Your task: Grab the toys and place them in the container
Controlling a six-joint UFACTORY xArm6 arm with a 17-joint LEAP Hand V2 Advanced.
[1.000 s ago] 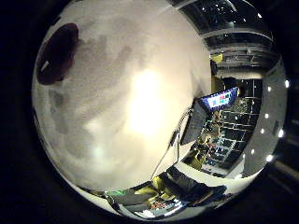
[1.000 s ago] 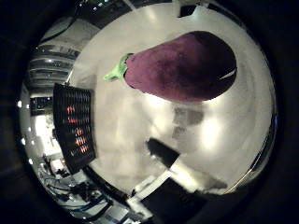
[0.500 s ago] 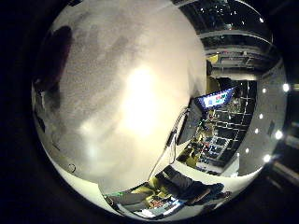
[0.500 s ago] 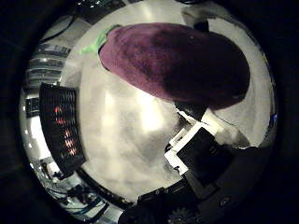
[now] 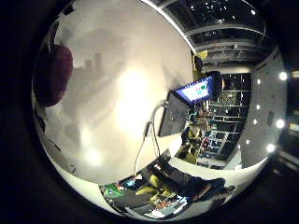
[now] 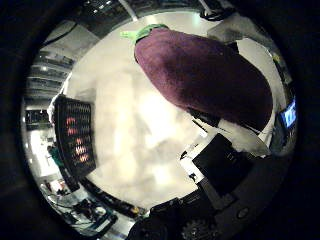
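Note:
A purple eggplant toy point(image 6: 205, 75) with a green stem fills much of the right thumb side palm view, close to the palm, over a white table point(image 6: 130, 120). White and black fingers point(image 6: 235, 150) of my right hand point(image 6: 225, 165) curl in against its underside. A black slatted container point(image 6: 75, 130) stands at the table's edge, away from the toy.
An open laptop with a lit screen stands on the table near its far edge in the right little finger side palm view. Room shelving and ceiling lights lie beyond.
The fingers have come in against the eggplant toy, and it has stayed close to the palm. Both views have swung, so the hand has turned over the table.

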